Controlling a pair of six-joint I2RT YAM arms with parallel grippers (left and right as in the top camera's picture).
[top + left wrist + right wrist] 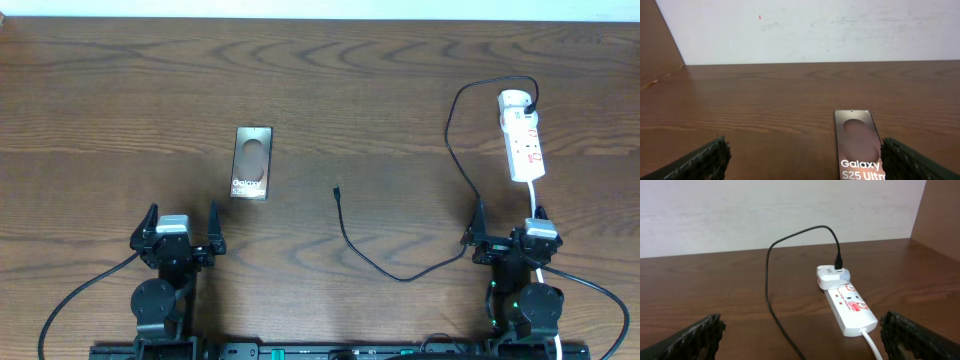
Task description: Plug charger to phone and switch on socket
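Left claw (182, 213): wide, empty, near edge of counter (350, 80).
Right claw (510, 215): wide, empty, near edge.
Phone (252, 163): flat, left of centre, lettering up.
Socket (523, 140): toward right edge.
Charger (400, 275): plugged in at socket's far end; tip loose mid-counter, apart from phone.

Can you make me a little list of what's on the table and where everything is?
phone: flat on the table, left side, nothing plugged in
charger: one end in the white adapter on the socket; loose tip lies right of the phone, apart from it
socket: white strip, right side; on or off, cannot tell
left gripper: open, empty, near the phone
right gripper: open, empty, near the socket
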